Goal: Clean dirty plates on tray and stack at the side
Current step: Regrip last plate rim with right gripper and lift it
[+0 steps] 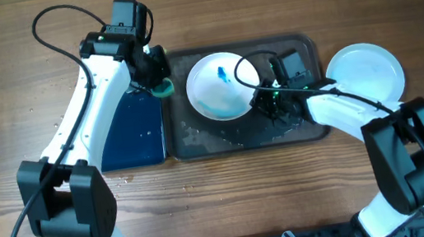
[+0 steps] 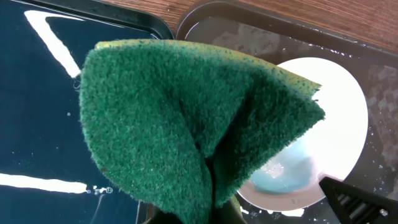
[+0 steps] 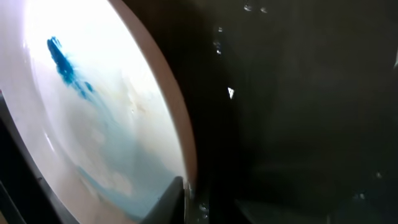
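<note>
A white plate [image 1: 222, 86] with a blue smear and bluish water lies on the left half of the dark brown tray [image 1: 306, 47]. My right gripper [image 1: 268, 102] is at the plate's right rim. In the right wrist view the plate [image 3: 93, 112] has its rim pinched in the right gripper [image 3: 193, 199], one finger on the inner side, over the wet tray [image 3: 298, 93]. My left gripper [image 1: 158, 80] hangs left of the plate, shut on a folded green sponge [image 2: 186, 118]. The sponge hides the left gripper [image 2: 199, 214] and part of the plate [image 2: 336, 118].
A second white plate [image 1: 365, 72], with no smear, sits on the wooden table right of the tray. A dark blue tray [image 1: 135, 133] holding water lies against the brown tray's left side, under my left arm. Droplets dot the brown tray's front part.
</note>
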{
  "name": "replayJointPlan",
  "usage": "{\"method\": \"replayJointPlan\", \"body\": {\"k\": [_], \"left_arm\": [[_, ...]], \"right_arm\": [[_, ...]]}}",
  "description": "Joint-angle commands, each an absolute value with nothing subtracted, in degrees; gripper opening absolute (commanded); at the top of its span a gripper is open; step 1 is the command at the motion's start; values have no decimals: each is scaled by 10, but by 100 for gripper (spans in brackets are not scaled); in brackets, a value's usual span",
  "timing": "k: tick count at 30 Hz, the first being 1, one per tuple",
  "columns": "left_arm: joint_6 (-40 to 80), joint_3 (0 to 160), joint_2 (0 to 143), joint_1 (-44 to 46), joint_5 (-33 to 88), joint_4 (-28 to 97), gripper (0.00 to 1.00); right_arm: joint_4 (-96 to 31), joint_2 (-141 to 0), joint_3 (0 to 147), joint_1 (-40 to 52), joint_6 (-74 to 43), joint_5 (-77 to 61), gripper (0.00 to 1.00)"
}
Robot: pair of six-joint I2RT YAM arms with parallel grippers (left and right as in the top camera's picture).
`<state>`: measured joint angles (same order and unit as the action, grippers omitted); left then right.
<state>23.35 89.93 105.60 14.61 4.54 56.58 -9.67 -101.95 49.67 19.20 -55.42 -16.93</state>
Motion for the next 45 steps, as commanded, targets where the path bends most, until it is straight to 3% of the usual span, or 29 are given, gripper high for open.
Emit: {"method": "replayJointPlan", "body": {"k": [1, 6, 11, 20, 26, 29, 30, 31, 33, 37, 42, 45], "left_arm": [[227, 899, 1057, 145, 44, 566, 4], [227, 899, 1057, 145, 44, 566, 4], [227, 899, 1057, 145, 44, 566, 4], [227, 899, 1057, 145, 44, 566, 4], [222, 899, 1057, 146, 44, 566, 4], [222, 899, 1057, 146, 44, 566, 4], [222, 899, 1057, 146, 44, 566, 4], [222, 899, 1057, 146, 44, 566, 4], [222, 899, 1057, 146, 44, 566, 4], [218, 899, 1057, 146, 44, 566, 4], [214, 899, 1057, 148, 45, 566, 4], [214, 899, 1058, 152, 44, 561, 4]], "right_arm": [[-101, -1040, 505, 193, -506, -166, 5], [-190, -1040, 563, 187, -370, -177, 5], [-310, -1040, 657, 187, -198, -57, 4], [-197, -1056, 664, 191, 140, 6, 4], [-117, -1055, 664, 201, 259, 6, 5], [-99, -1050, 664, 201, 254, 6, 5], [-98, -1042, 664, 201, 253, 6, 10], [-99, -1034, 664, 201, 249, 6, 24], [-104, -1017, 664, 199, 200, 6, 29], [-142, -976, 664, 172, 14, -41, 44], [-265, -977, 661, 123, -237, -160, 82], [-293, -980, 631, 120, -295, -164, 65]]}}
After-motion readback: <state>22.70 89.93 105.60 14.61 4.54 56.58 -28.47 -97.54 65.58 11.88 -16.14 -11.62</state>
